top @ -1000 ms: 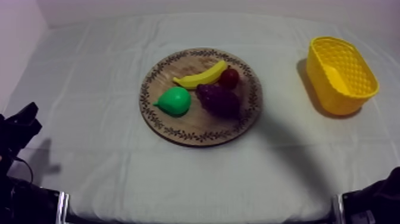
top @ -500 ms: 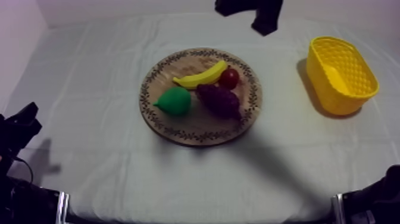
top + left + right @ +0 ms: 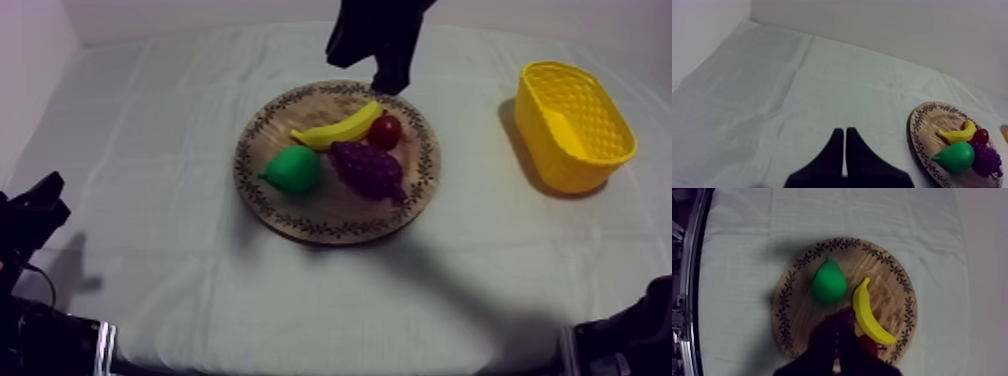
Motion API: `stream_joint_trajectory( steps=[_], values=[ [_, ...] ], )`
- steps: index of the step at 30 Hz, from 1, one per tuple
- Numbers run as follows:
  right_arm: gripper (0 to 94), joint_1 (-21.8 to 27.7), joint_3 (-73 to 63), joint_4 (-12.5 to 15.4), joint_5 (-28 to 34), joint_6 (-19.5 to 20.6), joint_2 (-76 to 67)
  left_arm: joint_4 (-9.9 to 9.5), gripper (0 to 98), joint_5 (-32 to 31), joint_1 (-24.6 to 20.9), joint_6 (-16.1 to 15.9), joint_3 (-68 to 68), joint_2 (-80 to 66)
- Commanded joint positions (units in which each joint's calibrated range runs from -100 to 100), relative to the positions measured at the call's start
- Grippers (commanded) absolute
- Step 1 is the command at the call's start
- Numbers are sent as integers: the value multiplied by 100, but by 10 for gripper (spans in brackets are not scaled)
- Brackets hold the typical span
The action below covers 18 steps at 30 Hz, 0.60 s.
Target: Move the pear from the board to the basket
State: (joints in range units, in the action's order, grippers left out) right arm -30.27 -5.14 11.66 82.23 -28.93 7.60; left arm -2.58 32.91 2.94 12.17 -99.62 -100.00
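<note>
Since half a second ago the right claw [image 3: 389, 84] has come in from the table's far edge and now hangs over the far rim of the wooden board [image 3: 330, 218]; the fruit and the basket lie as they did. Its fingers are clenched together into a narrow wedge with nothing between them. The cloth-covered table [image 3: 150, 220] spreads under it on all sides. The yellow basket [image 3: 582, 112] stands well apart from this claw, toward the right side of the table. On the board, the banana [image 3: 340, 127] lies just in front of the claw, the grapes [image 3: 368, 168] beyond it. The pear [image 3: 293, 169] rests on the board past the banana, clear of the fingertips. The small red fruit [image 3: 385, 131] sits nearest, touching the banana. The left claw [image 3: 844, 131] is clenched on nothing, high over bare cloth, the board well off to its side
</note>
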Motion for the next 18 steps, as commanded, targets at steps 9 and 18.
stream_joint_trajectory(
  steps=[9, 18],
  values=[
    [370, -138, 250, -253, -332, 200, -69, 2, 1, -1, -1, 2, -5, 0],
    [858, -153, -56, -435, 286, 191, 329, 2, 1, -1, -1, 1, -5, 0]
  ],
)
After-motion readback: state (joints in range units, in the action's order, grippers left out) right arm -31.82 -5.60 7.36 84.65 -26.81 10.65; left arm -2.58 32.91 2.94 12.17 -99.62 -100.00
